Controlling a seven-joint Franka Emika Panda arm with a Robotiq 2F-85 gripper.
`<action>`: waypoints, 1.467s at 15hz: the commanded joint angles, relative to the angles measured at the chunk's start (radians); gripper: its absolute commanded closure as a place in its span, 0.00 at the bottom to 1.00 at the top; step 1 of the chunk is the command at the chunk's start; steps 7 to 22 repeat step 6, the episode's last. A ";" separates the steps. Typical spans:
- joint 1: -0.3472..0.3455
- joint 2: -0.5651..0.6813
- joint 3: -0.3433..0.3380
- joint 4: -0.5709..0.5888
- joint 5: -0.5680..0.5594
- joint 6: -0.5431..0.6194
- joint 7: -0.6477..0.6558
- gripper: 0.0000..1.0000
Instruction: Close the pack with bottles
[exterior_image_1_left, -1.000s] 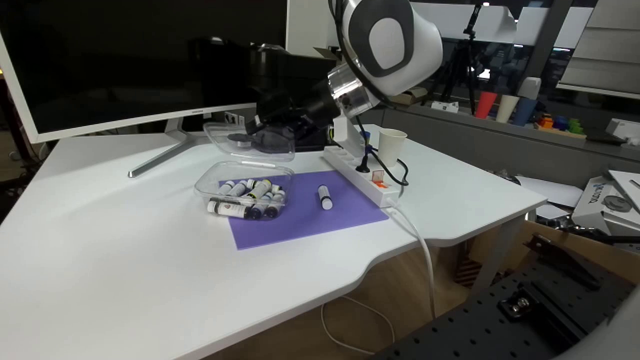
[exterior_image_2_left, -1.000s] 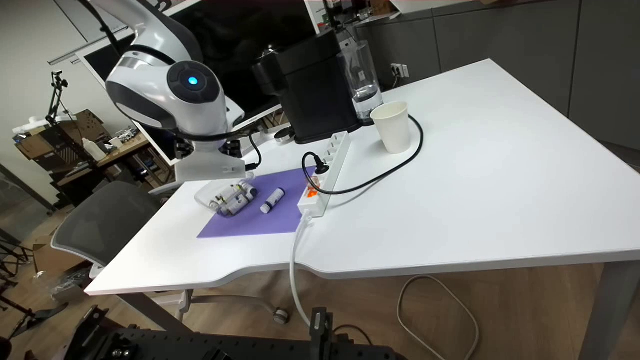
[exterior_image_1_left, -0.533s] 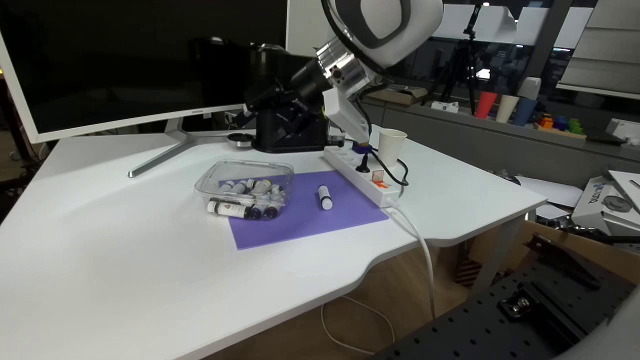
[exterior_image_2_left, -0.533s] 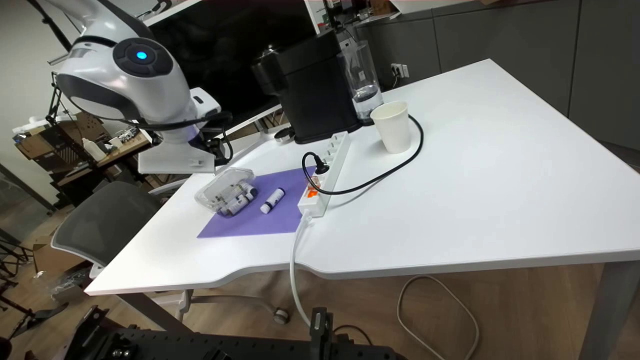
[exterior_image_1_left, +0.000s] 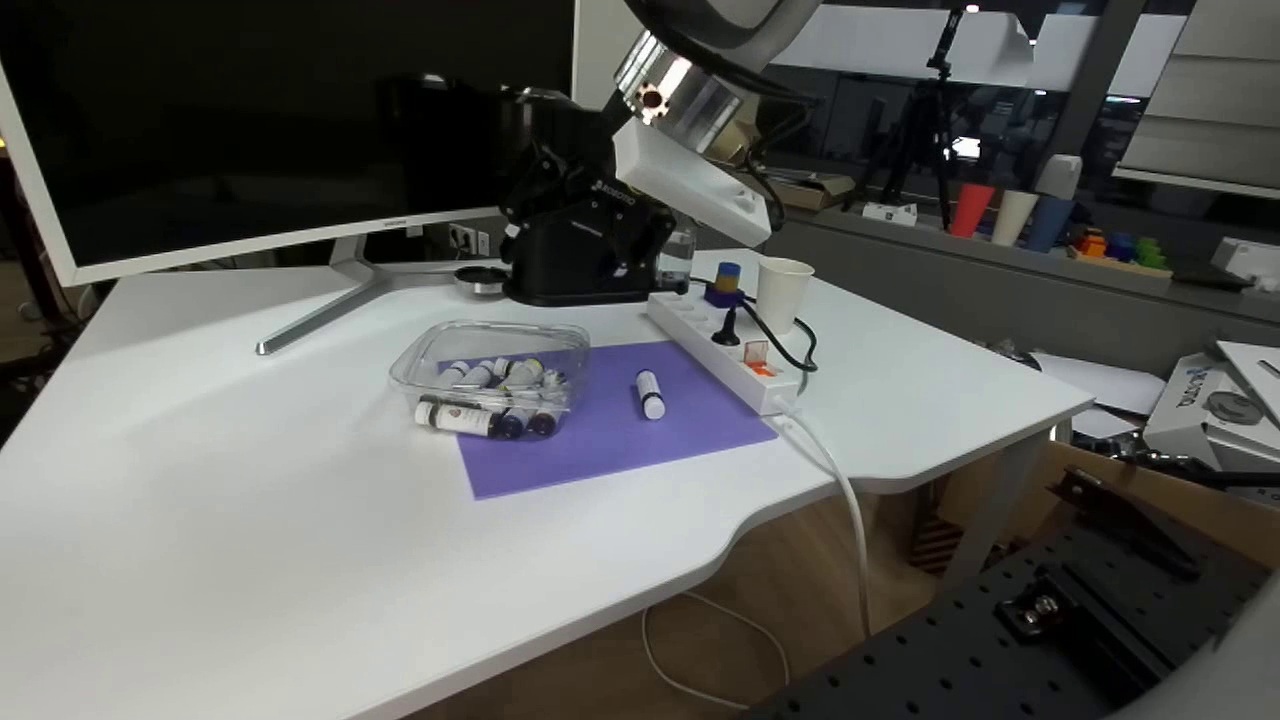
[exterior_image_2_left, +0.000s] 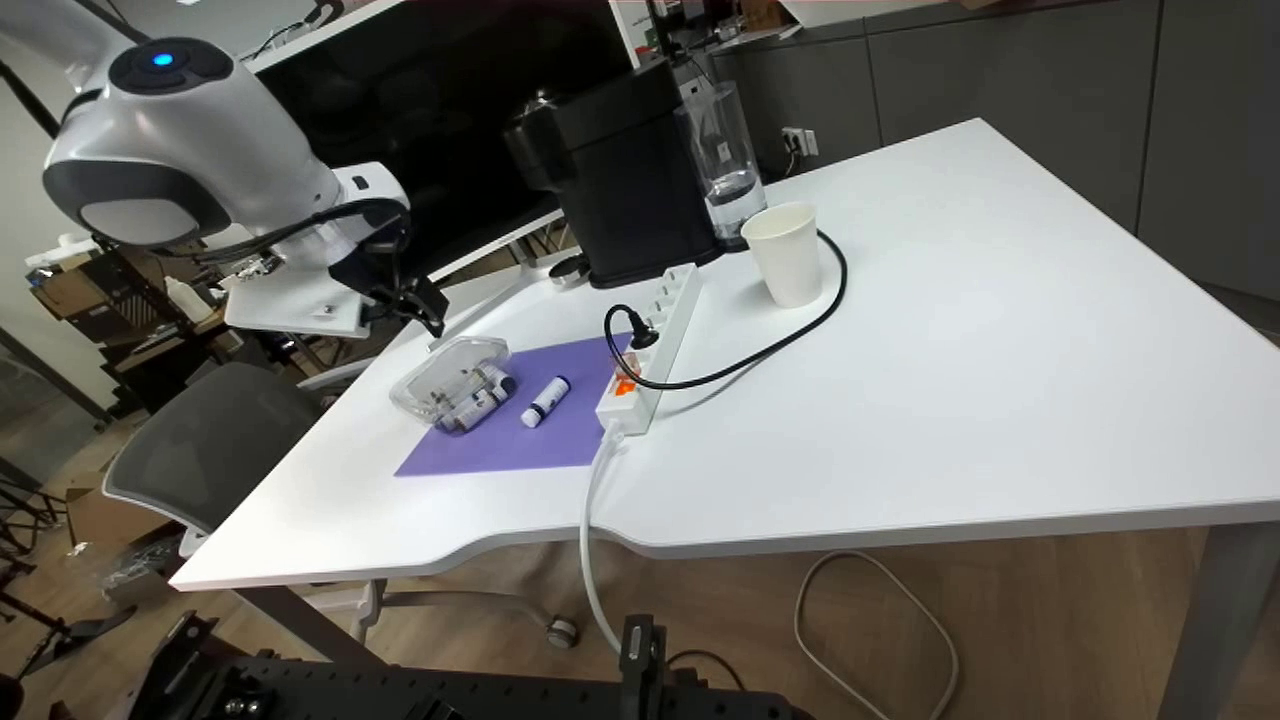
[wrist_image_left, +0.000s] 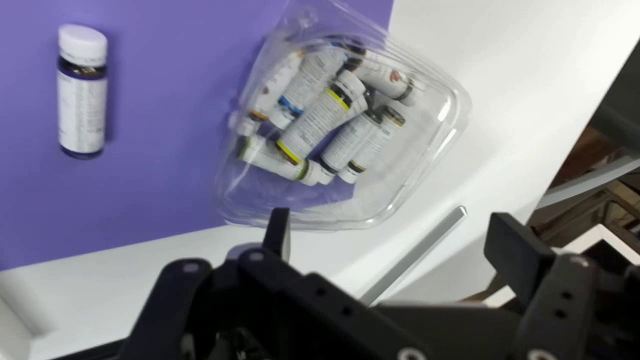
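And there's the pack (wrist_image_left: 415, 145), clear, glossy plastic with rounded corners and a ridged rim; whether it is closed all round, we cannot tell. It straddles the edge of the flat purple mat (wrist_image_left: 165, 200), partly over smooth white surface (exterior_image_1_left: 230, 520). Inside, we spot the bottles (wrist_image_left: 315, 120) tumbled across one another: slim cylinders, white labels, bands of yellow, blue and green.

To the jaws! We see them spread wide, released, tips well apart. In the wrist view they stand at seven and four o'clock from the pack; one tip overlaps its rim, yet in both exterior views we find them above the surface, apart from the pack.

Out at nine o'clock in the wrist view lies a lone bottle (wrist_image_left: 82, 110) on the mat, white cap, white label, dark neck. Down at five, a silvery foot (wrist_image_left: 415, 256). Over to an exterior view, round the pack: at twelve, the dark monitor (exterior_image_2_left: 470, 110), partly blocked by the arm (exterior_image_2_left: 190, 160); at one, the boxy black machine (exterior_image_2_left: 640, 180); at two, the cup (exterior_image_2_left: 785, 255); at three, the white strip (exterior_image_2_left: 668, 325).
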 joint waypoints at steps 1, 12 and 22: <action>0.009 -0.012 0.018 -0.083 -0.147 0.101 0.265 0.00; -0.003 -0.053 0.013 -0.203 -0.459 0.095 0.608 0.00; -0.003 -0.053 0.013 -0.203 -0.459 0.095 0.608 0.00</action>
